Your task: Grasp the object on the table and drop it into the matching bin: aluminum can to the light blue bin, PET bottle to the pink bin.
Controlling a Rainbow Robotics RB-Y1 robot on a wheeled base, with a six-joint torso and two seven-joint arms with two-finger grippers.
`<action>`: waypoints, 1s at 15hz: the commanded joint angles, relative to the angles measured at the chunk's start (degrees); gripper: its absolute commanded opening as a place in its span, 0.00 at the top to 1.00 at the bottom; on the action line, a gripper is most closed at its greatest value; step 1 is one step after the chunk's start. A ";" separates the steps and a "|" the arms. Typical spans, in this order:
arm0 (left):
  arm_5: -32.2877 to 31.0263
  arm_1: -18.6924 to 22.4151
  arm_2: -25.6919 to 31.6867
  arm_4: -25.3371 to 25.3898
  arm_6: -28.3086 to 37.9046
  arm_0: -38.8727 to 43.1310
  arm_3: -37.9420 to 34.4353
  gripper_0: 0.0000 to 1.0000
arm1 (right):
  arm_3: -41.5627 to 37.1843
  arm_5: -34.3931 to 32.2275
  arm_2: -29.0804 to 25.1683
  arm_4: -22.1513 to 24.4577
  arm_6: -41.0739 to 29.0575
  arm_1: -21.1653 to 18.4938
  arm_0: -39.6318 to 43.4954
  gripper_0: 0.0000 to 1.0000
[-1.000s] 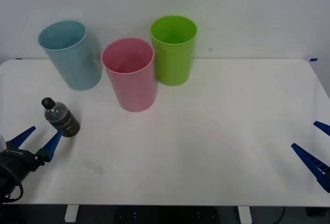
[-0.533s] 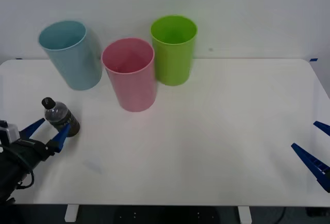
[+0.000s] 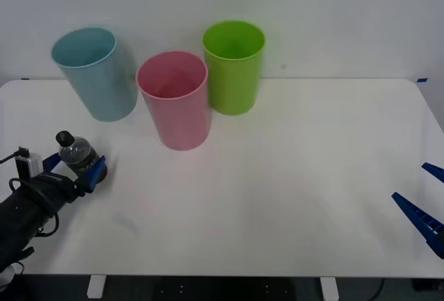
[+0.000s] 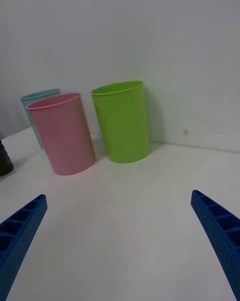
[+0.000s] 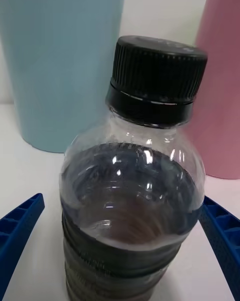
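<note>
Left gripper (image 3: 71, 169), fingers apart, is sitting at the lower left of the front view, bracketing the PET bottle (image 3: 80, 157) standing upright on the table (image 3: 291, 176); one finger each side, not yet clamped. Right gripper (image 3: 423, 200) is waiting open, far lower right. Pink bin (image 3: 177, 100) is standing upper right of the bottle.

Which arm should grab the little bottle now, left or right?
Left. The left gripper already has its open fingers on either side of the bottle at the table's left end. The right gripper sits open at the far right edge.
</note>
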 commanded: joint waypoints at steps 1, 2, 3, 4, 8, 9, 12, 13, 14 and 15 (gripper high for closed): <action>-0.01 -0.15 -0.44 -0.01 0.12 -0.24 0.04 0.00 | 0.00 0.00 0.00 0.00 0.00 0.00 0.00 0.00; -0.01 -0.15 -0.53 -0.01 0.20 -0.33 0.04 0.00 | 0.00 0.00 0.00 0.00 0.00 0.00 0.00 0.00; -0.01 -0.15 -0.62 -0.01 0.20 -0.33 0.04 0.00 | 0.00 0.00 0.00 0.00 0.00 0.00 0.00 0.00; -0.01 -0.15 -0.62 -0.01 0.20 -0.42 0.04 0.00 | 0.00 0.00 0.00 0.00 0.00 0.00 0.00 0.00; -0.01 -0.15 -0.53 -0.01 -0.06 -0.42 0.04 1.00 | 0.00 0.00 0.00 0.00 0.00 0.00 0.00 0.00; -0.01 -0.15 -0.44 -0.01 -0.15 -0.42 0.04 1.00 | 0.00 0.00 0.00 0.00 0.00 0.00 0.00 0.00; -0.01 -0.15 -0.01 0.08 -0.15 -0.33 0.04 1.00 | 0.00 0.00 0.00 0.00 0.00 0.00 0.00 0.00; -0.09 -0.15 0.26 0.08 -0.15 -0.33 0.04 1.00 | 0.00 0.00 0.00 0.00 0.00 0.00 0.00 0.00; -0.45 -0.15 0.70 0.08 -0.15 -0.07 0.04 1.00 | 0.00 0.00 0.00 0.00 0.00 0.00 0.00 0.00; -0.89 -0.15 0.96 0.08 -0.06 0.11 0.04 1.00 | 0.00 0.00 0.00 0.00 0.00 0.00 0.00 0.00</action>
